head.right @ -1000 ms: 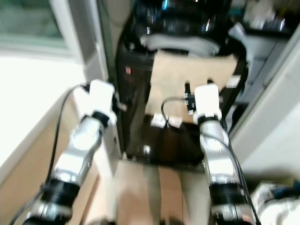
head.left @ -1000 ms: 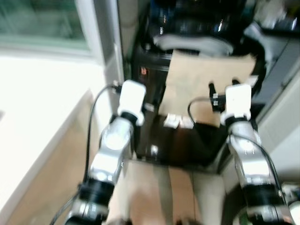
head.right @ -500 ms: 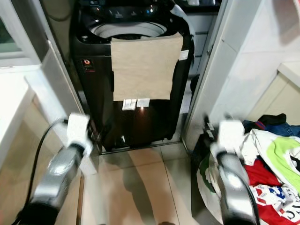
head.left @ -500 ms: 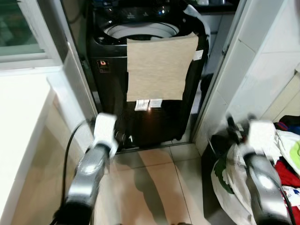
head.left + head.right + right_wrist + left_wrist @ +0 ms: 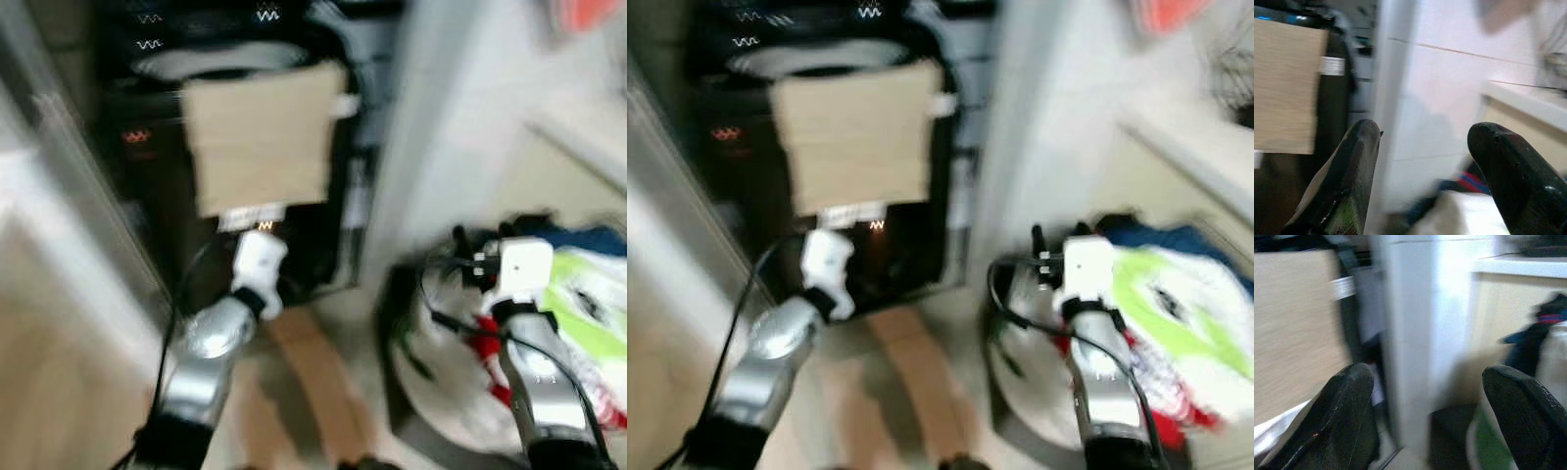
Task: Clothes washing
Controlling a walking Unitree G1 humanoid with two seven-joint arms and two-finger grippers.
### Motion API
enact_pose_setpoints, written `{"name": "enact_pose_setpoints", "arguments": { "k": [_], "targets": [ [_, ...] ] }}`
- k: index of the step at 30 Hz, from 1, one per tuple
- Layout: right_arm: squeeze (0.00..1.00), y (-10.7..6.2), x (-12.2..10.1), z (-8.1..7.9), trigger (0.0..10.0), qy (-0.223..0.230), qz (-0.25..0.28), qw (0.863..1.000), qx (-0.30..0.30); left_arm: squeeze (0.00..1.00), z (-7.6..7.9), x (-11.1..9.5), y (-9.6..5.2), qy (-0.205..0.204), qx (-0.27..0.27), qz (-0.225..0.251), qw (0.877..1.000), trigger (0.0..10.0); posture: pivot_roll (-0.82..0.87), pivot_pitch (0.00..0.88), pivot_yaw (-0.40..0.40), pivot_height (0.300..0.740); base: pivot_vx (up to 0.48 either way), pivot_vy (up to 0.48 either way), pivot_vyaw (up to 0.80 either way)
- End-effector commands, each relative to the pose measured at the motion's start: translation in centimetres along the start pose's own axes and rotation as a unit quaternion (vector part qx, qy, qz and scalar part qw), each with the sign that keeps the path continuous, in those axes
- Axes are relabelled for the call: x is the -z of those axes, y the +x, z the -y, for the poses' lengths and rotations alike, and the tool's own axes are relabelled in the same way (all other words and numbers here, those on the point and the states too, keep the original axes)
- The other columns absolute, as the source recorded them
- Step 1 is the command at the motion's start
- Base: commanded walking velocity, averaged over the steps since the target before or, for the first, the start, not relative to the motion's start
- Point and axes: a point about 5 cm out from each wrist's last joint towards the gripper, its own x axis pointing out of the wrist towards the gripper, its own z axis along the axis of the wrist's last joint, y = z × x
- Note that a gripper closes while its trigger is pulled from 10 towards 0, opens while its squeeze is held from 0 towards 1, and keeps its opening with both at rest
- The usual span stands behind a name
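Against the back of the alcove stands the black top-loading washing machine (image 5: 245, 147), its round drum opening at the top and a tan sheet (image 5: 260, 137) hanging down its front. Just beside it, past a white wall corner (image 5: 431, 127), lies the heap of clothes (image 5: 1176, 333) in a basket at the robot's right: a white and green garment on top, red below, dark blue at the back, all soft and crumpled, blurred by camera motion. The right gripper (image 5: 1425, 166) is the nearer one; it hangs just above the pile's near edge, fingers spread apart and holding nothing. The left gripper (image 5: 1425, 416) is likewise spread wide and empty, held low before the machine's front. Judging by this, the laundry lies ahead of and below the right arm, so a short reach down would likely meet it.
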Motion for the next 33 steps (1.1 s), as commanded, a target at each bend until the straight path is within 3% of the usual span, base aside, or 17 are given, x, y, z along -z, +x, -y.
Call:
{"name": "enact_pose_setpoints", "arguments": {
  "k": [1, 14, 20, 23, 25, 29, 33],
  "targets": [
    [0.0, 0.5, -0.6, -0.3, 10.0, 0.006, 0.009, 1.0, -0.009, 0.0, -0.7, 0.5, -0.1, 0.006, -0.011, -0.018, 1.0, 10.0, -0.13, 0.0, 0.015, 0.74, 0.0, 0.0, -0.59],
    [0.0, 0.7, 0.1, -0.4, 10.0, 0.027, -0.01, 1.0, -0.003, 0.0, -0.5, 0.3, 0.7, 0.052, 0.005, -0.019, 0.998, 10.0, -0.12, 0.0, 0.012, 0.74, 0.0, 0.0, -0.6],
    [0.0, 0.0, 0.4, 0.1, 10.0, 0.02, -0.012, 1.0, 0.008, 0.0, -0.7, 0.0, 1.2, 0.032, 0.004, -0.007, 0.999, 10.0, -0.16, 0.0, 0.035, 0.74, 0.0, -0.233, -0.59],
    [0.0, -0.4, 0.6, 0.1, 10.0, 0.017, -0.017, 1.0, 0.006, 0.0, -1.0, 0.0, 1.7, 0.044, -0.014, -0.009, 0.999, 10.0, -0.17, 0.0, 0.04, 0.74, 0.0, -0.149, -0.58],
    [0.0, -0.7, 2.0, -1.8, 10.0, 0.021, -0.071, 0.995, -0.067, 0.0, -1.5, -0.1, 1.8, 0.045, -0.018, -0.011, 0.999, 10.0, -0.17, 0.0, 0.04, 0.74, 0.0, 0.0, -0.51],
    [0.0, -0.4, 3.7, -2.1, 10.0, 0.038, -0.143, 0.985, -0.094, 0.0, -1.8, -0.4, 2.0, 0.045, -0.021, -0.007, 0.999, 10.0, -0.17, 0.0, 0.051, 0.74, 0.0, 0.0, 0.0],
    [0.0, 0.6, 4.0, -2.2, 10.0, 0.028, -0.155, 0.98, -0.122, 0.0, -1.6, -0.8, 1.7, 0.054, -0.014, 0.002, 0.998, 10.0, -0.15, 0.0, 0.057, 0.74, 0.0, 0.0, 0.0]
  ]
}}
